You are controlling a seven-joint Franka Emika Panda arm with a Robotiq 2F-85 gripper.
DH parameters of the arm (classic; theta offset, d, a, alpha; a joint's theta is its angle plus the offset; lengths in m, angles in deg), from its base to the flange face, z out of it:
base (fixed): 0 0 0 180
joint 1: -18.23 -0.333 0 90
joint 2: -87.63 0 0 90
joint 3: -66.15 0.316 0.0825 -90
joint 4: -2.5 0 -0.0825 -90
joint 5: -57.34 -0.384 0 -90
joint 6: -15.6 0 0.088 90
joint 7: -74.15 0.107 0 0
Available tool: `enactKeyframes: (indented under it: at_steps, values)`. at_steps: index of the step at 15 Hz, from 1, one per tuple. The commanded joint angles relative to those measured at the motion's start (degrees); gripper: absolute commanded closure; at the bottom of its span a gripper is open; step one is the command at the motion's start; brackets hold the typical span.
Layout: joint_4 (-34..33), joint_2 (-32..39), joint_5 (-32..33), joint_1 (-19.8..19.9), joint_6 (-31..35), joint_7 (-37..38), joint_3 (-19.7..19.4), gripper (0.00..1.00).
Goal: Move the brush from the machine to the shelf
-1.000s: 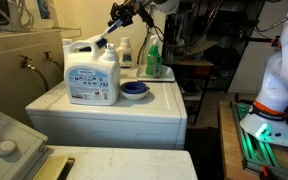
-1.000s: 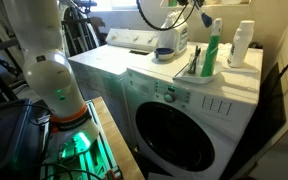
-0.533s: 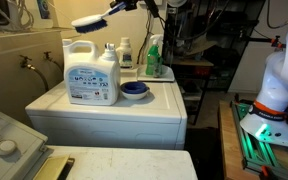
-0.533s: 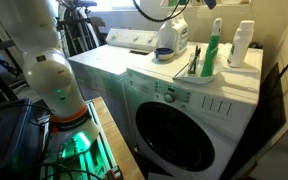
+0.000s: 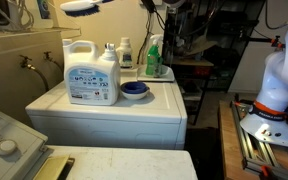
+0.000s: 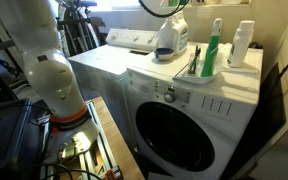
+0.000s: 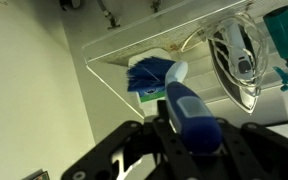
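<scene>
At the far left of an exterior view, a grey-white unit with a round knob (image 5: pixel 6 146) sits low in the foreground. Above it, the shelf (image 5: pixel 24 29) runs as a narrow pale ledge along the beige wall.

Just right of the ledge's end, at the very top edge of the picture, the brush (image 5: pixel 81 6) hangs in the air. Its pale head points left, and it is well clear of the machine (image 5: pixel 104 108) below. From this view it cannot be told whether the head is over the ledge.

On the machine's white tabletop stands a large detergent jug (image 5: pixel 92 75). To its right is a round blue dish (image 5: pixel 134 90). Behind the dish are a small white bottle (image 5: pixel 125 52) and a green spray bottle (image 5: pixel 154 55). The robot's white base (image 5: pixel 274 85) is at the far right, apart from the machine.

In the wrist view the claw (image 7: pixel 194 127) comes in from the bottom. Its two dark fingers (image 7: pixel 164 128) are closed tightly against the brush's dark blue handle. The handle runs up and to the left, away from the camera. Its whitish neck and blue tip end over a pale slab, and contact with that slab cannot be made out.
</scene>
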Motion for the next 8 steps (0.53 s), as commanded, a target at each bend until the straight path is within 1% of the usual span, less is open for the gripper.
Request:
enactKeyframes:
  at_steps: [1,2,4,6,8]
  values:
    - [-6.4,5.6,9.9,-2.7,0.9,3.8,-4.7,0.92]
    - [-8.7,7.5,13.0,-4.4,1.1,5.5,-7.0,0.92]
    - [-13.8,10.7,16.6,-8.2,0.9,9.1,-11.1,0.92]
    - [-19.3,14.2,18.7,-12.3,-0.2,12.0,-15.1,0.92]
    - [-24.6,18.0,18.9,-15.6,-1.8,13.6,-17.7,0.92]
